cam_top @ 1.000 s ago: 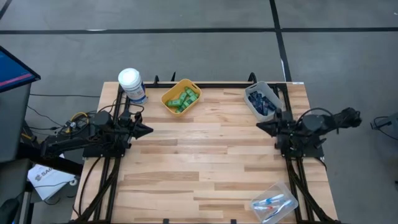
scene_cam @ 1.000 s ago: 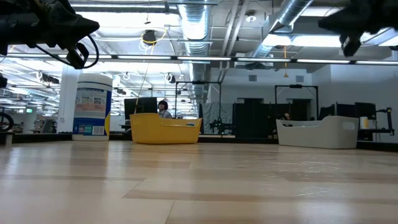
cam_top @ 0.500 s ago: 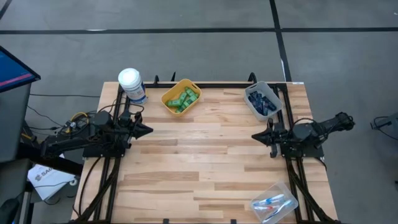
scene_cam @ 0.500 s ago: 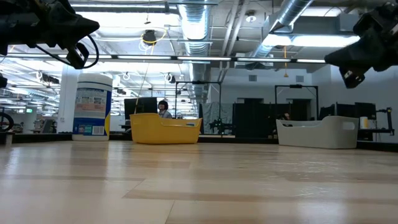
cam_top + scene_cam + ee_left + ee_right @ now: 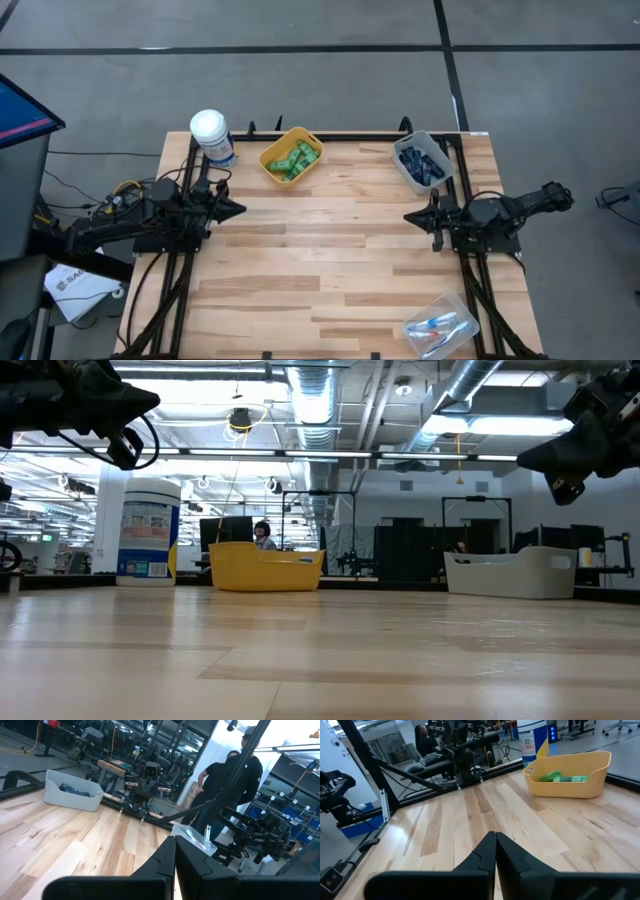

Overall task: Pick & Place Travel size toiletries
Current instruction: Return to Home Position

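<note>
Right jaws together, now lower.

I see bright green bottles [image 5: 293,160] in the yellow bin [image 5: 265,157], dark navy tubes [image 5: 424,168] in the grey bin [image 5: 400,153], blue-accented white toothbrushes [image 5: 436,326], and pale wood-grain planks across my table [image 5: 320,250].

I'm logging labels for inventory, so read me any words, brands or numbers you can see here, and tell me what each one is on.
Nothing can be read with certainty.
White-lidded canister: blue label with printing, too blurred to read.
White bag off the table's left edge: dark lettering, too small to read.
Yellow bin, grey bin, clear bin: no text visible.
</note>
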You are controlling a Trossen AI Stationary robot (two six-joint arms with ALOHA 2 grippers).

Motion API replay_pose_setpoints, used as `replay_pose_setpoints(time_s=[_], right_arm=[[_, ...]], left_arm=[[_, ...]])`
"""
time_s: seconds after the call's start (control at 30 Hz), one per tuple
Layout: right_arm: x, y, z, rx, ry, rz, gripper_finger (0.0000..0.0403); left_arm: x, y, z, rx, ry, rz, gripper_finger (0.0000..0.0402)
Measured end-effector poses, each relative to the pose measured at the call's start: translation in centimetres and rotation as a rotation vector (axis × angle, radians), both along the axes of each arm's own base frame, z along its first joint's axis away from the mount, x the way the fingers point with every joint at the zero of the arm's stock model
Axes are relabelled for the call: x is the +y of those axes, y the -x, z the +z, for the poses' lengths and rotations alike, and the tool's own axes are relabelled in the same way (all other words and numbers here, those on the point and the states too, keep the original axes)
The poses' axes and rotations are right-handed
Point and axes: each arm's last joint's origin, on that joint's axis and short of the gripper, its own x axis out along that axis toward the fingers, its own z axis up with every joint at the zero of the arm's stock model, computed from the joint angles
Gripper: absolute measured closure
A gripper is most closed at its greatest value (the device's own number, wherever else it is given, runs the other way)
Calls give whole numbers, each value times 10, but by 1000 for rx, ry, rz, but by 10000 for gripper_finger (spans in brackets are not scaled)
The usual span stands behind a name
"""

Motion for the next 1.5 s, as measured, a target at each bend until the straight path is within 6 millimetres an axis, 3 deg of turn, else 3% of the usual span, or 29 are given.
replay_pose_setpoints(time_s=[0.63, 0.73, 0.83, 1.5], right_arm=[[0, 0, 0, 1, -1, 0, 403], [0, 0, 0, 1, -1, 0, 403], [0, 0, 0, 1, -1, 0, 403], [0, 0, 0, 4, 0, 0, 403]], left_arm=[[0, 0, 1, -13, -2, 2, 401], [0, 1, -9, -19, -4, 14, 401], [1, -2, -36, 33, 11, 19, 401], [3, -4, -38, 20, 8, 58, 401]])
